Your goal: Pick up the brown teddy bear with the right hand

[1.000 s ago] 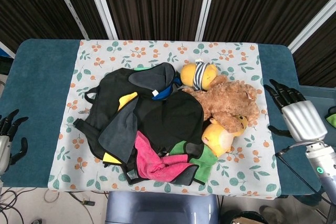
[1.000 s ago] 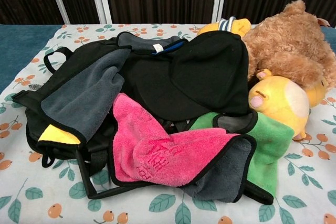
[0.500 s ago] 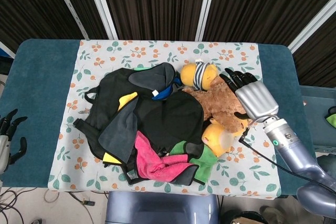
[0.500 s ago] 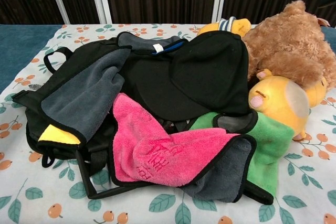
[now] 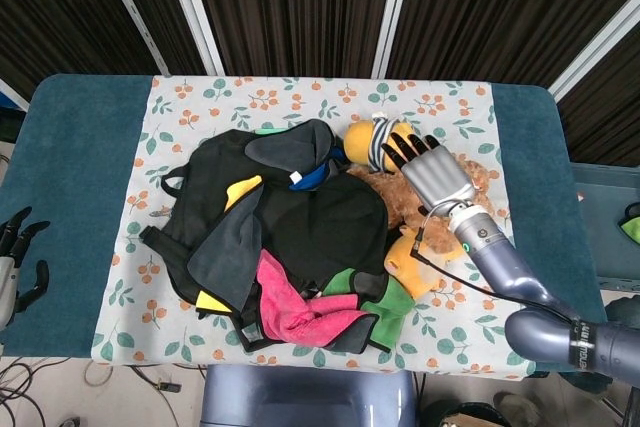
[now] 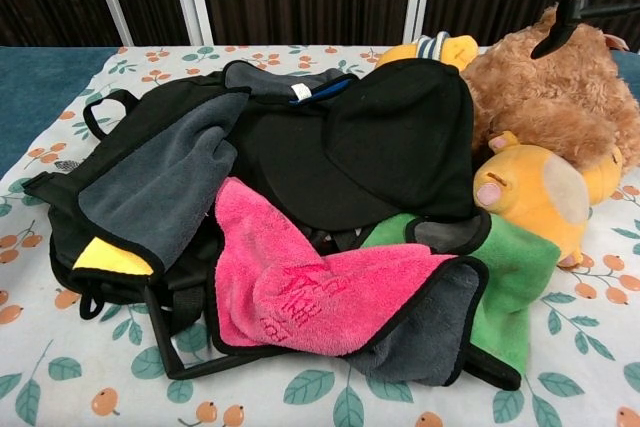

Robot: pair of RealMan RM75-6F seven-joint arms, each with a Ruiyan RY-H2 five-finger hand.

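Observation:
The brown teddy bear [image 5: 400, 199] lies at the right of the pile, between two yellow plush toys; in the chest view the teddy bear [image 6: 545, 97] fills the upper right. My right hand [image 5: 428, 169] hovers over the bear's upper body with its fingers spread and nothing in it, covering much of the bear from above. I cannot tell whether it touches the fur. My left hand [image 5: 16, 259] hangs off the table's left edge, fingers apart and empty.
A yellow plush with a striped scarf [image 5: 372, 142] sits behind the bear, and another yellow plush [image 5: 412, 259] in front. A black bag [image 5: 300, 212], pink towel [image 5: 290, 309] and green cloth [image 5: 378, 299] are heaped to the left on the floral cloth [image 5: 200, 97].
My right hand has swung left from the table's right edge to above the teddy bear. The toys and my left hand have stayed put.

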